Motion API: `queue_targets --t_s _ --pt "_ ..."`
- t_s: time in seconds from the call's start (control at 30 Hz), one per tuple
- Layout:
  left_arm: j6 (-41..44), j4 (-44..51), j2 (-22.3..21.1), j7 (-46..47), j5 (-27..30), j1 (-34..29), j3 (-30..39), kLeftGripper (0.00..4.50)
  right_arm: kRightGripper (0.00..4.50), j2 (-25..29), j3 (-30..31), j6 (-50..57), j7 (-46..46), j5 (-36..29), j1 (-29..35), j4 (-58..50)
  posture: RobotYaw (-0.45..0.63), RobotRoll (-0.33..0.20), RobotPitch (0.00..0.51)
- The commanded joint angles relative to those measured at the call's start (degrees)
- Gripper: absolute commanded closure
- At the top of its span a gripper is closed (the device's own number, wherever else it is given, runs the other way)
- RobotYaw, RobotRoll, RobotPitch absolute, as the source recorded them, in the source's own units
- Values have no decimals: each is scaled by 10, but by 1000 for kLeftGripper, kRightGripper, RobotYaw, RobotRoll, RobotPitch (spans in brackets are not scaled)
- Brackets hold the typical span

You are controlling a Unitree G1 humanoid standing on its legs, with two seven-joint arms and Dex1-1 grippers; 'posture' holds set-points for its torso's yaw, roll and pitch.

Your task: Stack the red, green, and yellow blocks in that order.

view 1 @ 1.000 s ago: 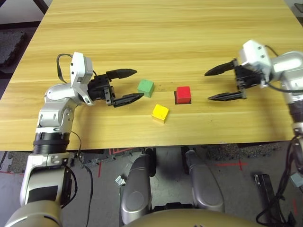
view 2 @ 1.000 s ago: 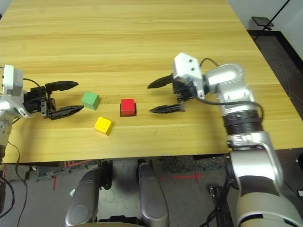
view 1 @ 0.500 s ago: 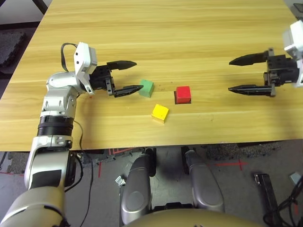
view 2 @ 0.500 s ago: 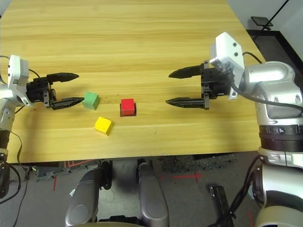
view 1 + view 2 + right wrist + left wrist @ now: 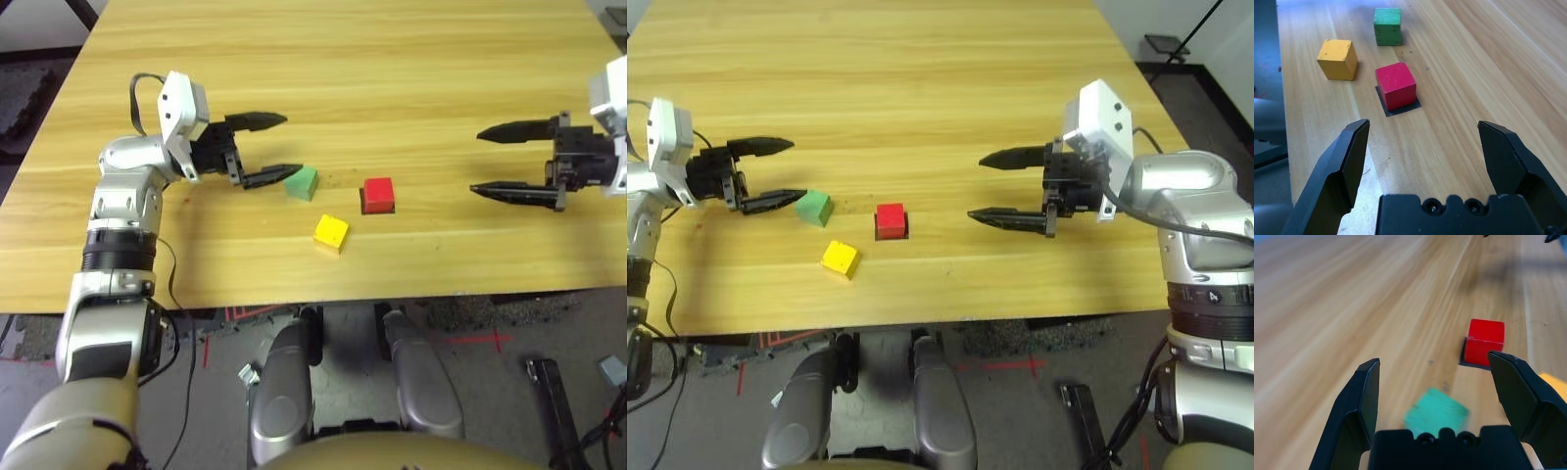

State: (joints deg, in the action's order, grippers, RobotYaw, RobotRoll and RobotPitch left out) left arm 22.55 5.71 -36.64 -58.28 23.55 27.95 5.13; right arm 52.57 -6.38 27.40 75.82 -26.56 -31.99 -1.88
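Three blocks sat apart, centre frame: red block [image 5: 379, 193] on a black patch [image 5: 1399, 105], green block [image 5: 303, 182] left of it, yellow block [image 5: 331, 232] below. Left gripper [image 5: 274, 148], spread wide and empty, lay nearest green, one fingertip just beside it. Right gripper [image 5: 495, 162], equally spread, stood well right of red.

Each arm is built of silver, rounded segments joined by black ribbed collars, and a white boxy housing is carried at each wrist. A thin black cable is looped beside the left wrist housing, and another is run along the right forearm. The left gripper [image 5: 268, 149] and the right gripper [image 5: 1001, 186] are each made of two black, tapered, pointed fingers, mounted on a black block in which small screws are set.
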Motion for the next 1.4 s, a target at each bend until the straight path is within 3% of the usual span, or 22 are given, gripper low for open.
queue_targets --t_s 0.03,0.23,0.37,0.57,0.93,1.4 --pt "139 126 -9 141 -32 -13 11 0 42 -1 -7 0 -4 -14 11 -12 192 94 308" --pt "341 247 25 306 -43 10 11 0 42 -3 1 -3 -5 -17 7 -6 212 106 303" --pt "477 297 86 380 -30 21 7 0 42 0 1 -6 -2 -17 7 -2 212 108 301" --pt "586 335 142 425 -23 30 12 0 42 3 2 -14 2 -13 8 9 208 111 301" --pt "693 365 164 429 -9 15 -3 0 42 -5 9 -17 -4 -12 10 14 204 109 305" --pt "657 334 184 461 -34 27 -11 0 42 -12 18 -25 -1 -11 8 18 209 104 295"
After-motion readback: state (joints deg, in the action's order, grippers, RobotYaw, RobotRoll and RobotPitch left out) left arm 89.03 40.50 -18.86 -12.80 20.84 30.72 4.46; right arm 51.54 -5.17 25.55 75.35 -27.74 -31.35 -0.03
